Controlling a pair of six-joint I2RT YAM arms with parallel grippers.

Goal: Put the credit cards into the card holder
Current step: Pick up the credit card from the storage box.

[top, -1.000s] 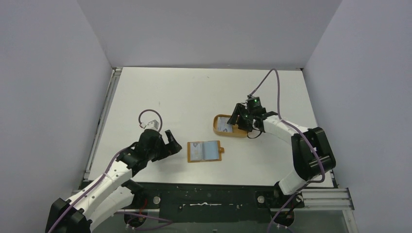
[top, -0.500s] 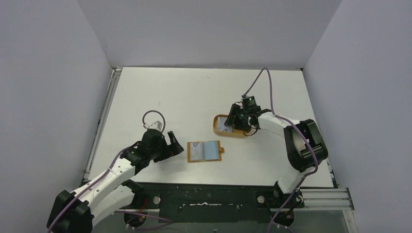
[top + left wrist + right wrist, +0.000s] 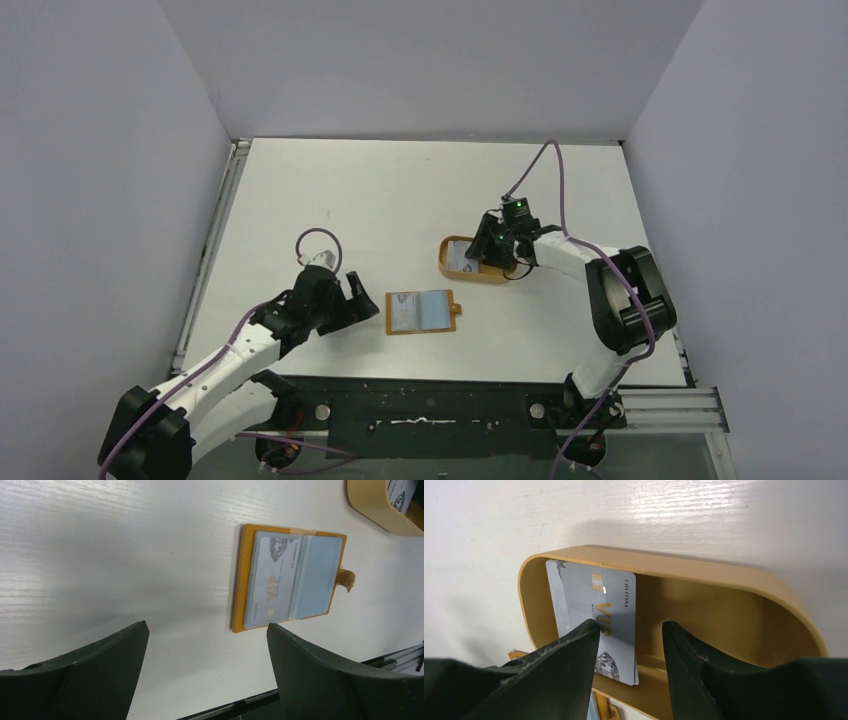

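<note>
Top view, card holder [image 3: 422, 312]: open flat near the front edge, just right of left gripper [image 3: 358, 301]; long axis left-right.
Top view, tray [image 3: 446, 267]: contains a loose card [image 3: 459, 259]; right gripper [image 3: 484, 250] directly over it, clearly the nearer arm.
Left wrist, left gripper [image 3: 207, 672]: spread wide, nothing held; card holder [image 3: 240, 580] ahead, pocketed card [image 3: 272, 587] inside, printed "VIP".
Right wrist, right gripper [image 3: 630, 647]: parted, empty; loose card [image 3: 589, 600] lengthwise toward the fingers, one long edge between the tips.
Right wrist, writing: "VIP", "CHLITINA"; smaller print unreadable.
</note>
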